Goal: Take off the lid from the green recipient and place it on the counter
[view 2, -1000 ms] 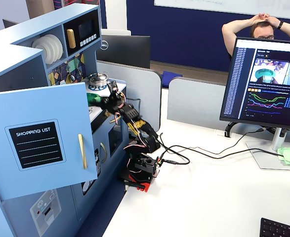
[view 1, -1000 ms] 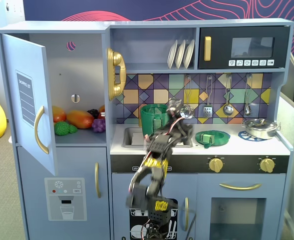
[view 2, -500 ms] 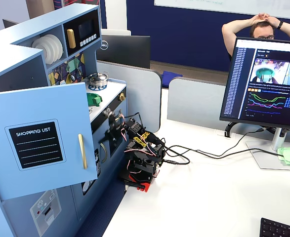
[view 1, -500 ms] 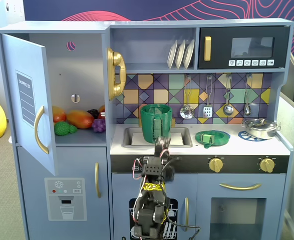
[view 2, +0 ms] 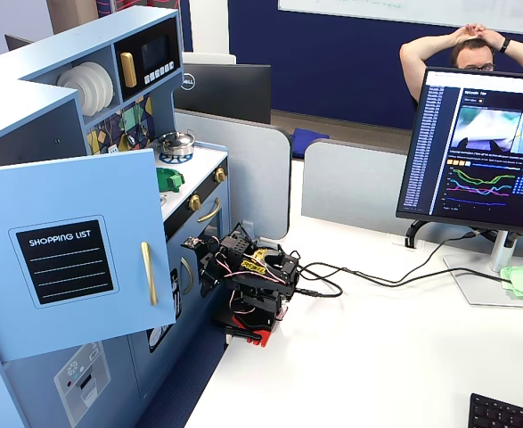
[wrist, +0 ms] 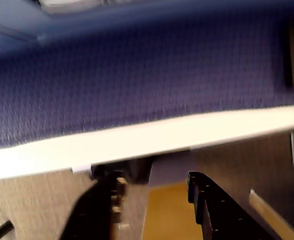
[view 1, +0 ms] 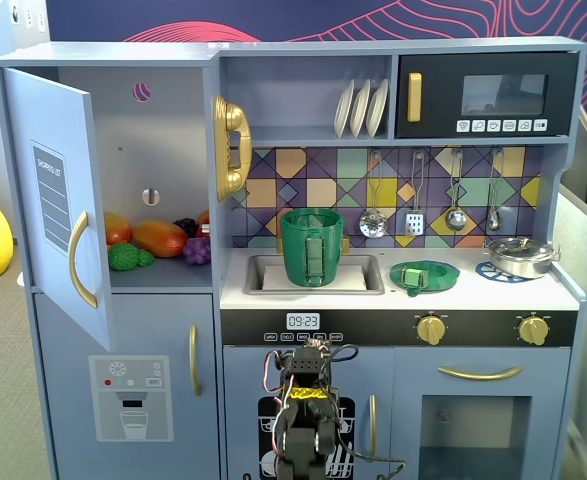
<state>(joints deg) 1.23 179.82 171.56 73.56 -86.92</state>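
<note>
**Fingers parted and empty, lid on the counter**

Fingers (wrist: 154,210) stand apart in the wrist view with nothing between them, dark against blurred blue fabric and a pale strip. The arm (view 2: 248,281) sits folded low on the white desk (view 2: 377,357), in front of the toy kitchen's lower doors and well below the worktop.

Up on the counter (view 1: 453,292), the lid (view 1: 424,276) lies flat just right of the sink, well apart from the fingers. The green recipient (view 1: 311,247) stands upright in the sink (view 1: 363,281), its mouth uncovered. A silver pot (view 1: 519,256) rests on the burner ring at the right end. Toy fruit (view 1: 158,240) fills the shelf behind the open fridge door (view 1: 58,200).
</note>
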